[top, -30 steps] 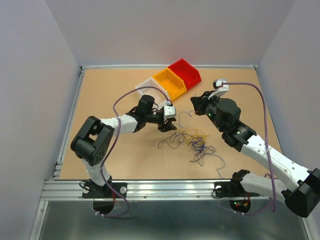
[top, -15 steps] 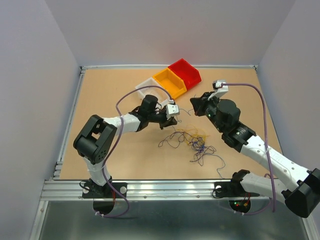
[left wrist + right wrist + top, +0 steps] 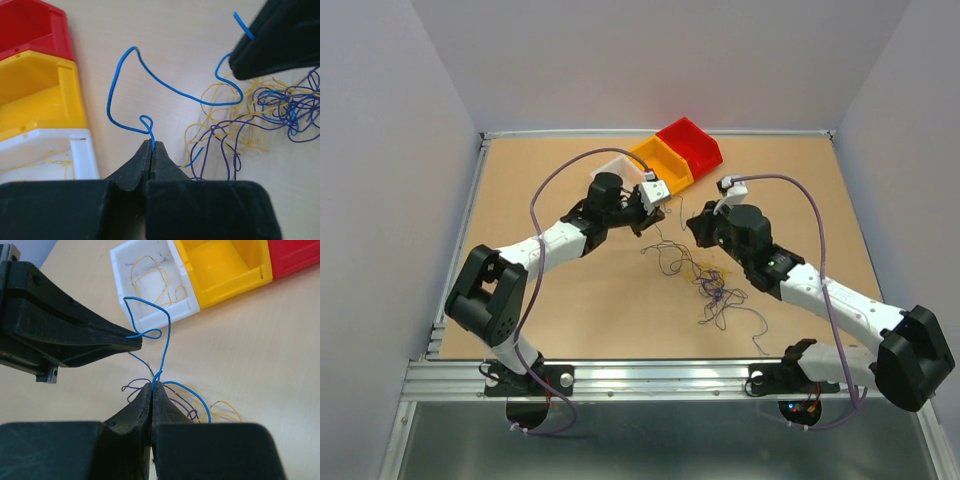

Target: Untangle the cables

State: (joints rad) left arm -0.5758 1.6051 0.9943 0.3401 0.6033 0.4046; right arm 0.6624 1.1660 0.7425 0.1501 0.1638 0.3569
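Bare tan board table (image 3: 520,200) between pale grey walls: both arms pinch one thin, curly blue wire (image 3: 109,102) above it.

From the left, a white open plastic bin (image 3: 610,167) already holds a few sorted yellow and purple strands, so some sorting is done; the yellow plastic bin (image 3: 665,165) and red plastic bin (image 3: 690,143) beside it look empty. The left gripper (image 3: 151,145) has its jaws pressed together on one end of the blue wire, near the bins. The right gripper (image 3: 152,385) is clamped on the same wire further along. Below and to the right lies the tangled heap of yellow, purple and blue wires (image 3: 712,285), which is most of the work left. The wrist views show both pinches and the wire's small loop. The overhead view does not resolve these, but it alone shows the whole heap.
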